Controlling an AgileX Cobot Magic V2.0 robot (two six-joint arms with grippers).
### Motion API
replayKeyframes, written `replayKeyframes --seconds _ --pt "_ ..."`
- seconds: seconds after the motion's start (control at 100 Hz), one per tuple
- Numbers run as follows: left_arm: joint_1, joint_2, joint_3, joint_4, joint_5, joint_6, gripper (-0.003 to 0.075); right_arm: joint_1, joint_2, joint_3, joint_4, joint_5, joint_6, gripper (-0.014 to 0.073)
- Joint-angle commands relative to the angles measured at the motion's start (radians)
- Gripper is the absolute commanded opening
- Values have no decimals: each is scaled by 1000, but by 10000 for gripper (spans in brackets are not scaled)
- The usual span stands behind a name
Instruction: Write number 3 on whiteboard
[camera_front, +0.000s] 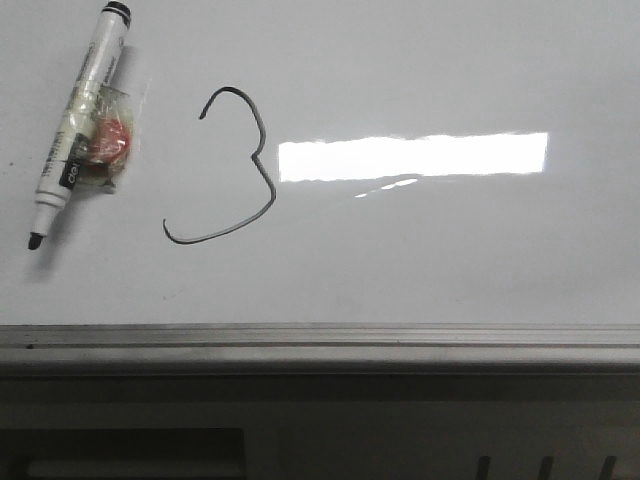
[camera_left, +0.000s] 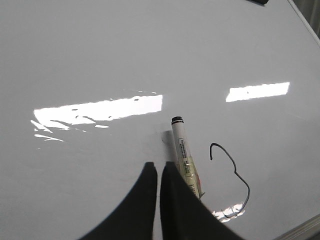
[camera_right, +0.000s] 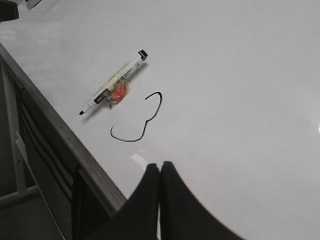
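A dark-grey hand-drawn number 3 (camera_front: 235, 170) stands on the whiteboard (camera_front: 420, 250), left of the bright light reflection. It also shows in the left wrist view (camera_left: 235, 172) and the right wrist view (camera_right: 142, 120). A white marker (camera_front: 78, 120) with a black cap end and red-and-clear tape round its middle lies on the board left of the 3, tip toward the front edge. My left gripper (camera_left: 159, 167) is shut and empty, above the board beside the marker (camera_left: 182, 152). My right gripper (camera_right: 160, 166) is shut and empty, above the board near its edge rail. Neither gripper shows in the front view.
The silver metal edge rail (camera_front: 320, 340) runs along the board's front edge, with a dark frame (camera_front: 320, 430) below it. In the right wrist view the rail (camera_right: 60, 130) runs diagonally, with the stand's bars (camera_right: 15, 145) beyond it.
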Motion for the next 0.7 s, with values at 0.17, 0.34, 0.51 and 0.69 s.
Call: replayKeyframes --seconds 0.17,0.34,0.51,0.69 --pt "2 -7 -26 7 -77 2 -20 -5 -6 -3 -8 -80 -7 -65" --pt "2 -7 -26 7 -77 2 -20 -5 -6 -3 -8 -80 -7 -65" --pt "2 -7 -25 7 -77 2 -20 -5 -6 -3 -8 -80 -7 -65" --pt "31 -7 -15 17 -57 16 -20 -5 -6 -3 -8 -80 -7 -65"
